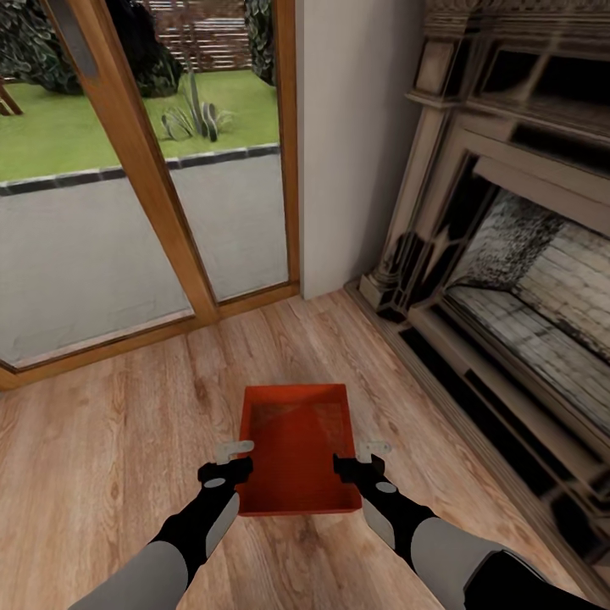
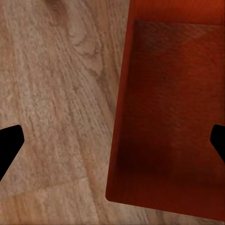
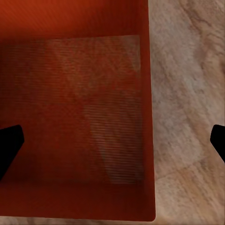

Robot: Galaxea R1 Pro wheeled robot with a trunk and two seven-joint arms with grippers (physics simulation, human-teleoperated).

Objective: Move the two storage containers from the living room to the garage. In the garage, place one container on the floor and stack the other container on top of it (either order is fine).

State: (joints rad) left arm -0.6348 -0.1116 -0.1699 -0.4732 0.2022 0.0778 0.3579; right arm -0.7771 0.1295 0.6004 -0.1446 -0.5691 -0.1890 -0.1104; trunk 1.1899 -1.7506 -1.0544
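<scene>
Left gripper [image 1: 235, 458]: fingers standing spread apart, straddling the left long wall of the storage container [image 1: 295, 447], one finger outside over the floor, the other over the interior; nothing clamped between them. In the left wrist view the two dark fingertips [image 2: 9, 145] are sitting at opposite edges of the picture, with the bin's wall [image 2: 121, 117] running between them. Whether a finger is touching the wall cannot be told.

Right gripper [image 1: 362, 456]: fingers likewise spread wide, bracketing the right long wall; released, holding nothing. In the right wrist view one fingertip [image 3: 9, 145] is lying over the orange-red interior [image 3: 75, 108] and the other over the planks.

Storage container: one orange-red, open-topped rectangular bin, sitting flat on the light wood-plank floor [image 1: 102, 440] of the living room, directly between the two grippers, its long axis pointing away from the robot.

Surroundings: a wood-framed glass door [image 1: 161, 169] standing beyond the bin to the left, lawn and paving showing through it; a fireplace [image 1: 508, 254] with a carved surround occupying the right; a pale wall section [image 1: 356, 127] standing between them.
</scene>
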